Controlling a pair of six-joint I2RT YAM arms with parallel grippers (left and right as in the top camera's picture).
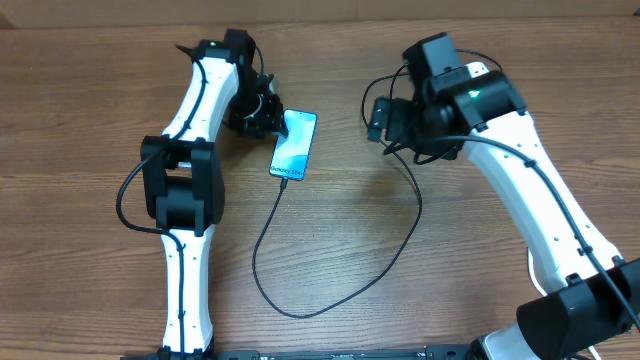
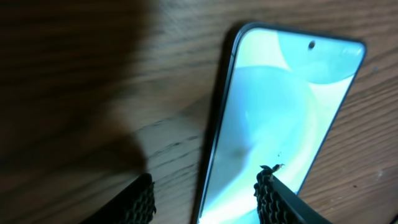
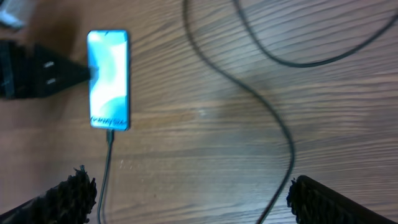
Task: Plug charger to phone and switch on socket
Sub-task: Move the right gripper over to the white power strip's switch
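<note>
The phone (image 1: 294,145) lies flat on the wooden table with its blue-cyan screen lit. The charger's thin black cable (image 1: 255,255) is plugged into the phone's near end (image 3: 111,134), loops across the table and runs up toward my right arm. My left gripper (image 1: 262,112) is at the phone's far left corner. In the left wrist view it (image 2: 205,199) is open, straddling the long edge of the phone (image 2: 280,124) with one finger (image 2: 273,199) over the screen. My right gripper (image 3: 193,199) hangs wide open above bare wood, the cable (image 3: 292,149) passing between its fingers. The socket is partly hidden behind my right arm.
The table top is bare wood around the phone. The cable's loop (image 1: 300,315) reaches close to the near table edge. My right arm (image 1: 520,190) crosses the right side of the table.
</note>
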